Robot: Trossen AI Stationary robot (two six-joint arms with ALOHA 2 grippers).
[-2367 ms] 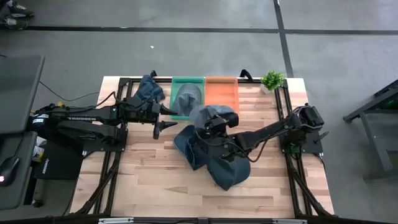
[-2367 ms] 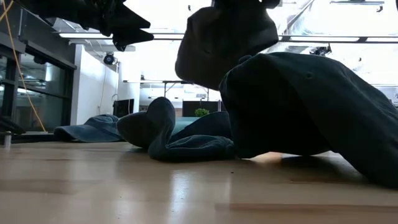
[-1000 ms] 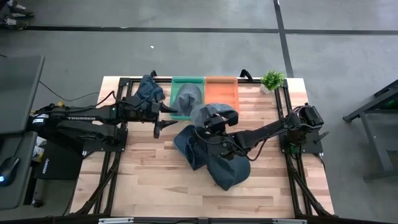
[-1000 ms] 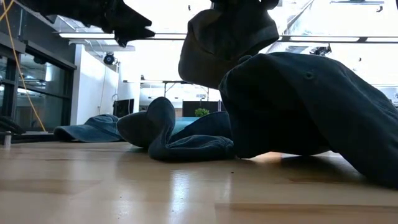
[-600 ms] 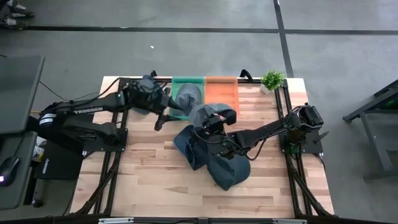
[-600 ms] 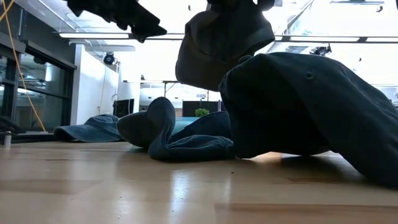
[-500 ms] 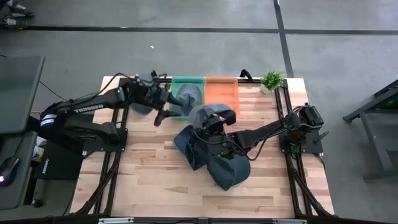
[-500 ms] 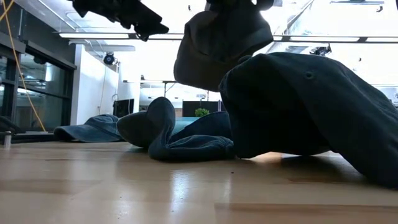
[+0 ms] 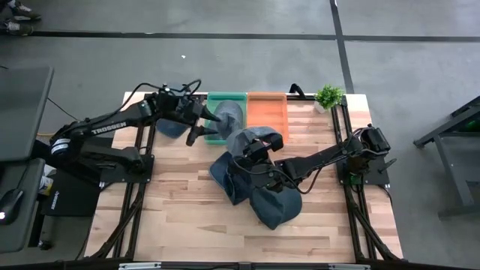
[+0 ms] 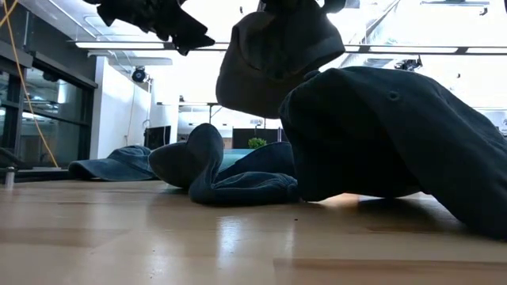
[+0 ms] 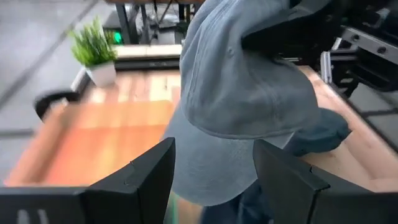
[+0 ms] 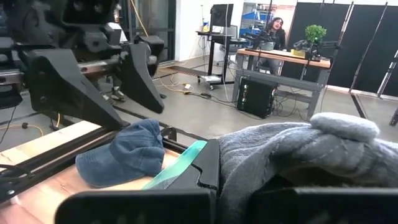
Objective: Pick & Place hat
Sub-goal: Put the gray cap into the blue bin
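A grey-blue hat (image 9: pixel 253 138) hangs above the table's middle, with my right gripper (image 9: pixel 257 148) shut on it. It fills the left wrist view as the same hat (image 11: pixel 242 93). My left gripper (image 9: pixel 204 127) stands open just left of it, over the green bin's near edge; its fingers (image 11: pixel 143 180) flank the hat's lower rim without touching. Another grey hat (image 9: pixel 229 112) lies in the green bin (image 9: pixel 213 97). A blue hat (image 12: pixel 124 158) rests on the table at the far left. Dark blue hats (image 9: pixel 259 191) lie piled at the middle. My right gripper pinches bunched cloth of the hat (image 12: pixel 273 152) between its two fingers, which are largely hidden by the cloth draped over them. The fingers come level from the table's right. The hat (image 10: pixel 273 59) hangs below them, lifted clear above the pile.
An orange bin (image 9: pixel 267 109) stands right of the green one at the far edge, and a small potted plant (image 9: pixel 328 96) at the far right corner. The hat pile (image 10: pixel 380 134) takes up the table's middle. A person sits at a desk in the room behind.
My left gripper has swung toward the table's far edge and right, rising a little and turning, and now points at the held hat, staying open. The held hat has tipped slightly toward the left while my right gripper stays in place.
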